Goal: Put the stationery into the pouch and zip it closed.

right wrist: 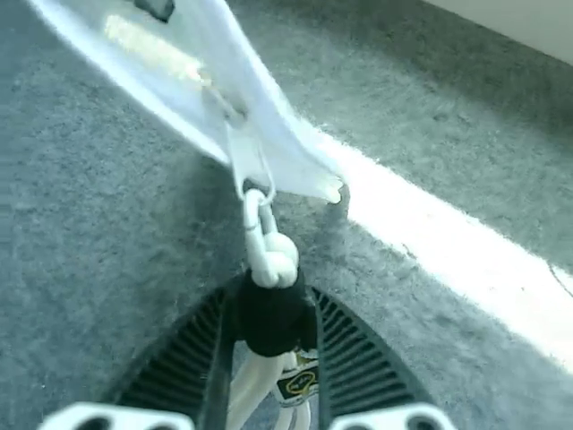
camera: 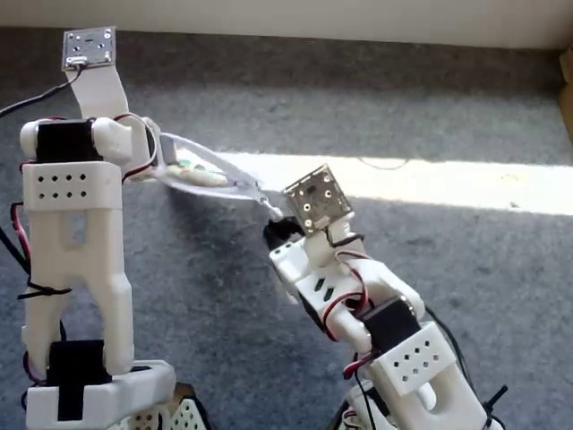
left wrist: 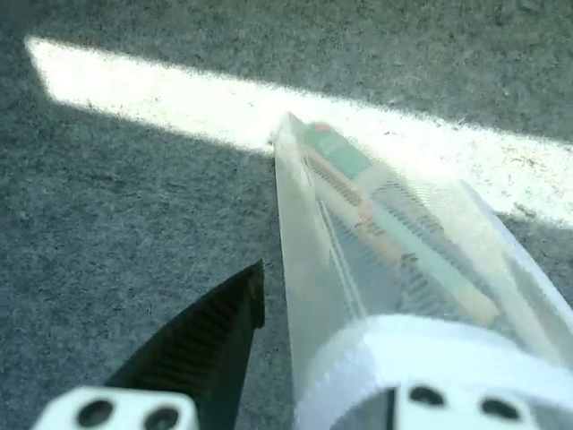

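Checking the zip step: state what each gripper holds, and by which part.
Left gripper holds nothing; right gripper pinches the zipper pull by its cord end.

The table [camera: 466,296] is covered in a grey, fuzzy, carpet-like cloth that runs right back to a pale wall. A bright strip of sunlight [camera: 448,184] falls across the cloth from side to side. A thin dark wire [camera: 385,164] lies on the cloth along the far edge of that strip. The two arms stand at the near side.
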Robot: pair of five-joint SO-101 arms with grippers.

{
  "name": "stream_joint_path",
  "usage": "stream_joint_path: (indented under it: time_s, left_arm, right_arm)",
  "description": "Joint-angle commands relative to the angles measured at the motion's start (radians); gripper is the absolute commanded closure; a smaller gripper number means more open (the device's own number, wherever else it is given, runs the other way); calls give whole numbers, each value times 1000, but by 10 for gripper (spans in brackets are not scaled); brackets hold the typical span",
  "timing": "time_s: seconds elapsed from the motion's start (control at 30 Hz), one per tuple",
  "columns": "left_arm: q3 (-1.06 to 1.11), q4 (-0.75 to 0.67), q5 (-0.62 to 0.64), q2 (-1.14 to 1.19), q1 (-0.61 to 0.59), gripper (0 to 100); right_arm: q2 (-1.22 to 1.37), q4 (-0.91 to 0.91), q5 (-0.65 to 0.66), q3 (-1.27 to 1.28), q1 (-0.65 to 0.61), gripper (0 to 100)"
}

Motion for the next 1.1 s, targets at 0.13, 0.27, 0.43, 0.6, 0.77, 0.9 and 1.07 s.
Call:
stream_joint_path:
  time_s: [0.13, 0.27, 0.43, 0.6, 0.77, 0.9, 1.07]
  left_arm:
    - [-10, -129, -9, -15, 176, 745]
    - [-10, -158, -60, -15, 269, 744]
    - [-10, -190, -157, -15, 386, 744]
    - [-10, -204, -238, -15, 478, 744]
    - [-7, -199, -319, -8, 545, 744]
    - [-2, -193, -405, -13, 572, 745]
    - [-12, -115, -471, -15, 576, 748]
  right_arm:
    - [-216, 18, 26, 140, -56, 993]
    - [-335, -67, 21, 291, -54, 993]
    - [-489, -188, 20, 449, -12, 993]
    - [-615, -202, 20, 501, 33, 993]
    - [-697, -202, 20, 545, 38, 993]
    - [-740, -202, 20, 561, 38, 993]
    - [-740, -202, 20, 561, 48, 993]
